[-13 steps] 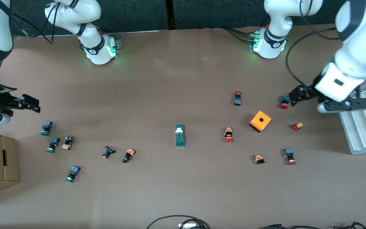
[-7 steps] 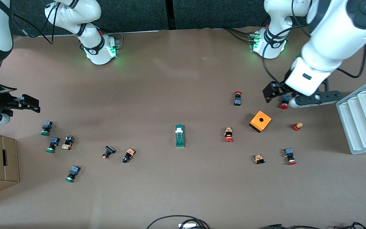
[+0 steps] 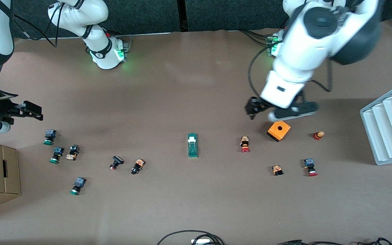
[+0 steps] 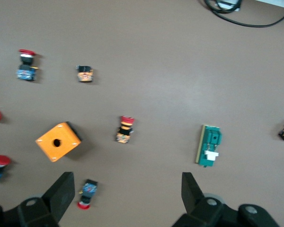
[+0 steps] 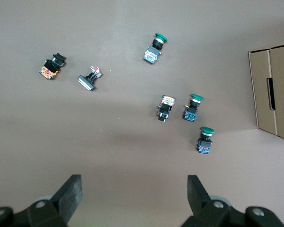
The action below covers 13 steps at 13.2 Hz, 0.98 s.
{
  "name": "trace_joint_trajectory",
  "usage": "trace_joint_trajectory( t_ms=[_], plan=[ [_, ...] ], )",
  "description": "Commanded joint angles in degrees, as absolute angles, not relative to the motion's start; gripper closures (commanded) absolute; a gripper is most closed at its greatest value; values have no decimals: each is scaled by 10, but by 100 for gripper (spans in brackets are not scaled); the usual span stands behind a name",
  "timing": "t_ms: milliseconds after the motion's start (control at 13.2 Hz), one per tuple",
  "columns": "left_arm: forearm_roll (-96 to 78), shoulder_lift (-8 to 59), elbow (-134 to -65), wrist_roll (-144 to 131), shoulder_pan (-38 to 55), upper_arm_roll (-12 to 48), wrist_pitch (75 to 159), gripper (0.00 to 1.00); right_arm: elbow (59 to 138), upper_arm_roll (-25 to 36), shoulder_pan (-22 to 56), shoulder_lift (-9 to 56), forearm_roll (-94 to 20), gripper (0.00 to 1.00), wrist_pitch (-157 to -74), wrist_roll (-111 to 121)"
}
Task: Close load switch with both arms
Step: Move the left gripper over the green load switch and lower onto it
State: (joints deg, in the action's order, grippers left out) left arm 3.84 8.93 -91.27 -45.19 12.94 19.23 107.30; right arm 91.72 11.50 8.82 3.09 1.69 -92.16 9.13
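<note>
Front view is showing the left gripper (image 3: pixel 255 109), fingers spread, hanging beside the orange cube box (image 3: pixel 279 130) at centre-right, apparently approaching the dark-green load switch (image 3: pixel 192 145) mid-frame; the right gripper (image 3: pixel 29 111), also spread, is waiting at the frame's left edge.

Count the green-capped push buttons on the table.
3 green-capped buttons, all toward the right arm's end: one farthest from the front camera, one just nearer, one nearest. The left arm may hide others.

The front view looks down from high across the table, facing both arm bases. Each wrist view looks straight down from above; the left wrist view shares the load switch (image 3: pixel 192 145) (image 4: pixel 208 145) and orange box (image 3: pixel 279 129) (image 4: pixel 58 141) with it.
</note>
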Motion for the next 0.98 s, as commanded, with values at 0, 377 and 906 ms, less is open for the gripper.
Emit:
trace_joint_trajectory(
  t_ms=[0, 377, 906],
  plan=[
    [96, 121, -899, -545, 194, 192, 1099, 1, 912, 116, 91, 32, 34, 0, -920, 92],
    [184, 181, -900, -676, 272, 192, 1189, 1, 913, 117, 89, 32, 34, 0, -919, 93],
    [423, 295, -904, -878, 350, 192, 1288, 1, 912, 117, 87, 32, 31, 0, -919, 92]
  ],
)
